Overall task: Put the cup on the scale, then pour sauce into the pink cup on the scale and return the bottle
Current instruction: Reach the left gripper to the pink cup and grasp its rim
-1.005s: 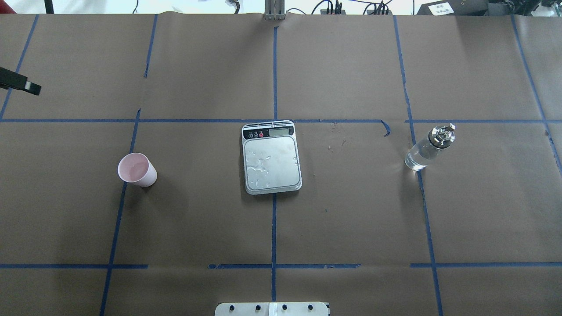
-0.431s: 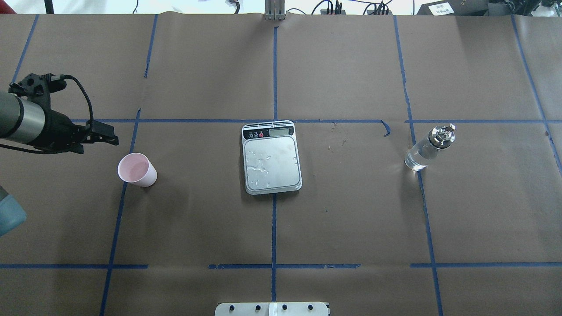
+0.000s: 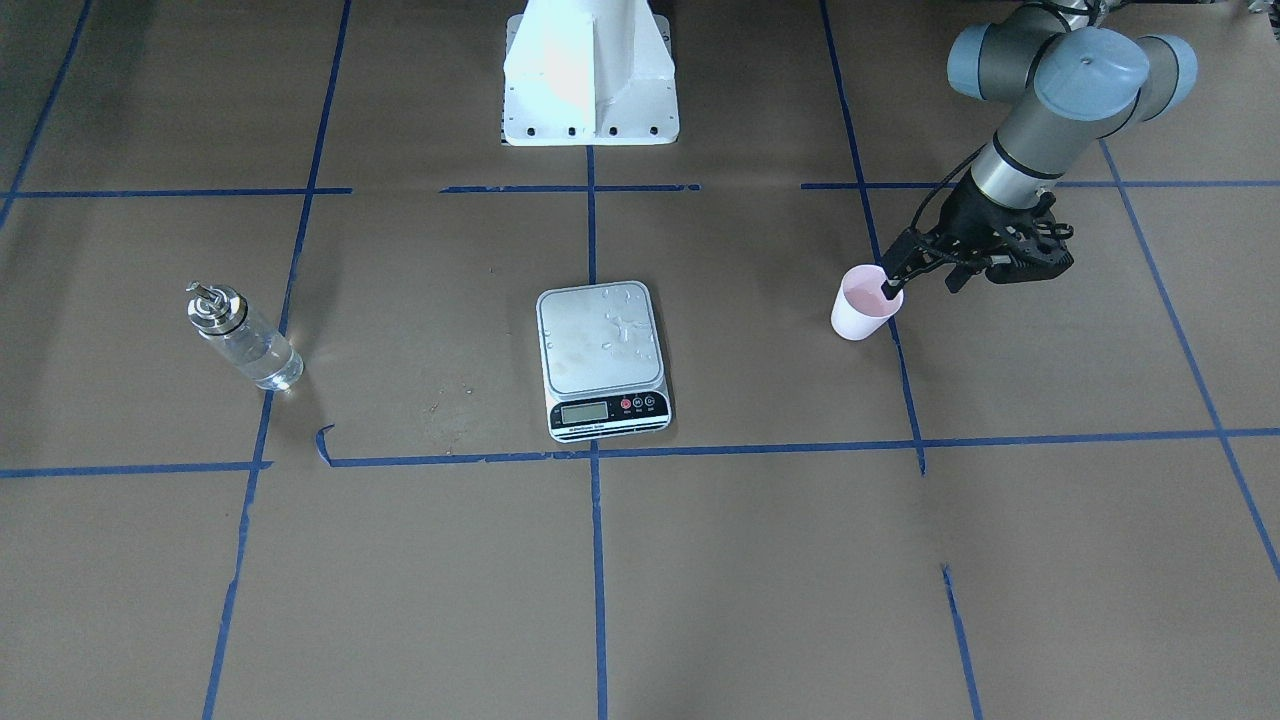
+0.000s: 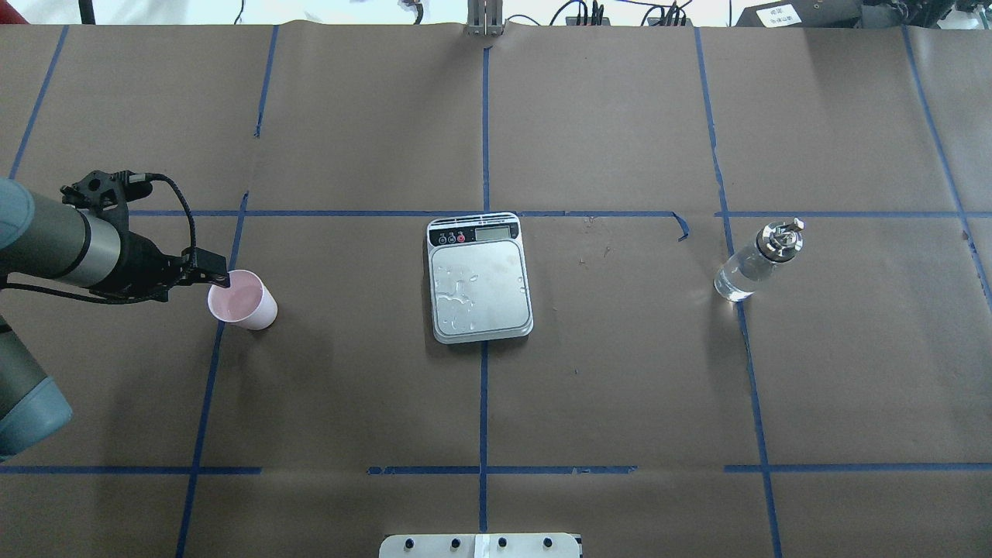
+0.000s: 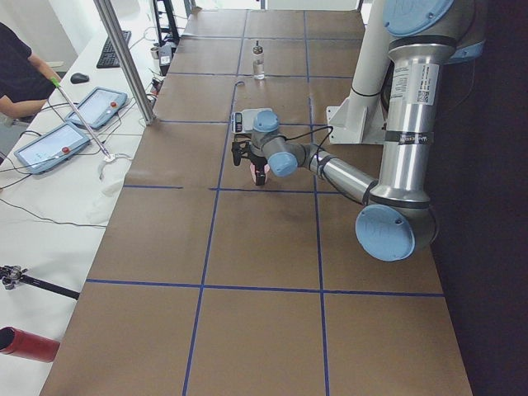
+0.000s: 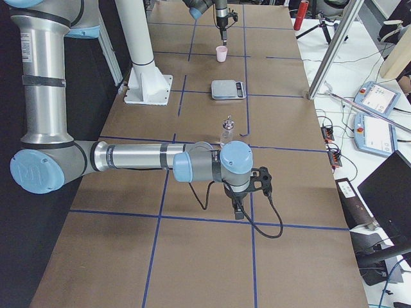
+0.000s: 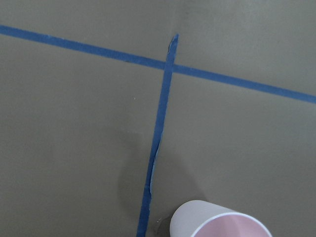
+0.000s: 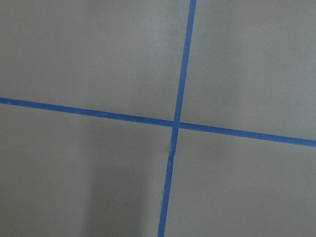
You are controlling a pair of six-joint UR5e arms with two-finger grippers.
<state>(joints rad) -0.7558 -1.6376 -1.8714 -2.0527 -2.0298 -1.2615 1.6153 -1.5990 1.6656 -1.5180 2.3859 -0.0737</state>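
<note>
Overhead exterior, contents listed. Cup point(image 4: 242, 301): stood upright on the table point(image 4: 620, 387), well left of the scale point(image 4: 480, 283), not yet placed on it. Left gripper point(image 3: 918, 288): brought to the cup's left rim, jaws parted, fingers still above the rim; nothing is gripped. Bottle point(image 4: 756, 260): stood well right of the scale, reserved for pouring. Right gripper point(image 6: 237, 210): hung low over bare table at the right end; its opening cannot be told.

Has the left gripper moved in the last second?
Yes. In the overhead view the left gripper has travelled rightward from the left edge to the rim of the cup, which stands where it did.
</note>
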